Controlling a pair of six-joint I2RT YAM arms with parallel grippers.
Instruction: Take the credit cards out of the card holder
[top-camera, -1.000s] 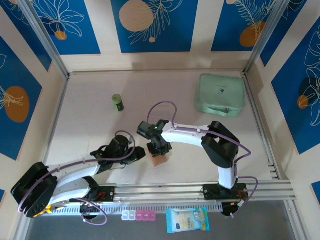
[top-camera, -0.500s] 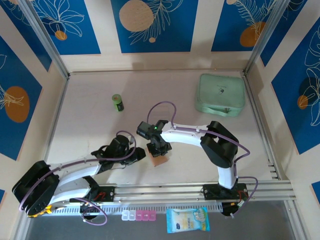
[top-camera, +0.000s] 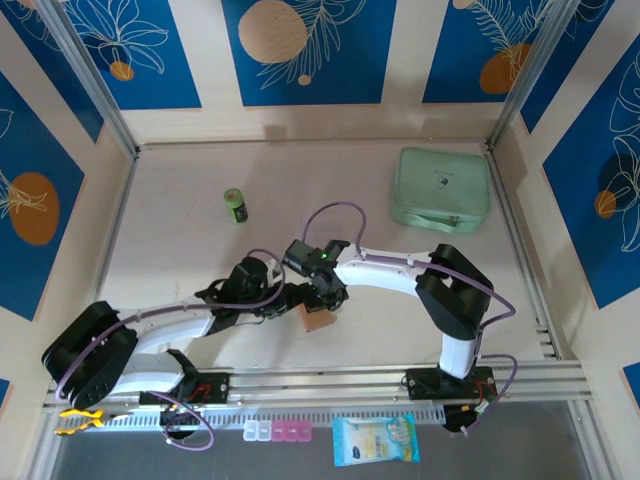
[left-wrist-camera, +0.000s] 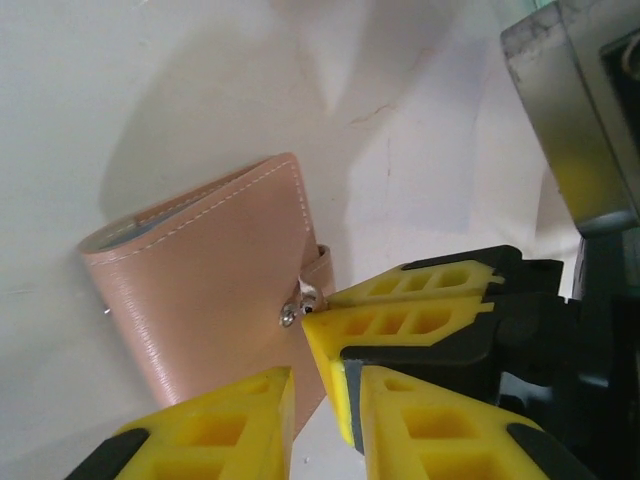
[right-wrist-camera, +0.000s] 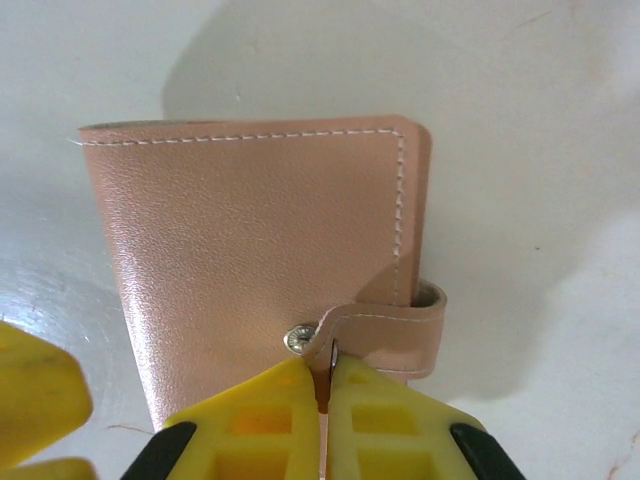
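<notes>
Closest to us, by the middle of the worktop's (top-camera: 180, 240) near edge, the card holder (top-camera: 318, 320) lies flat with its cover folded over. Its snap strap (right-wrist-camera: 390, 330) wraps round the edge to the metal stud (right-wrist-camera: 300, 338).

The right gripper (right-wrist-camera: 325, 375) has its fingers pressed together on the tip of that strap, right at the stud, pinching it as far as we can judge. The left gripper (left-wrist-camera: 325, 395) sits just beside it at the wallet's far left corner. Its fingers are a narrow gap apart, and we cannot tell whether they hold the leather or only flank it. From above, both grippers meet over the wallet, the left (top-camera: 290, 298) reaching in from the left side and the right (top-camera: 322, 295) from the right.

We judge the task to be at its very start. The booklet is closed, the cards are presumably all inside, and none has been drawn out. Ahead lie freeing the strap, opening the cover, and pulling each card from its pocket.

Farther back, a small green cylinder (top-camera: 235, 205) stands toward the far left. A mint-green case (top-camera: 440, 188) rests near the far right corner, well apart from the work.
</notes>
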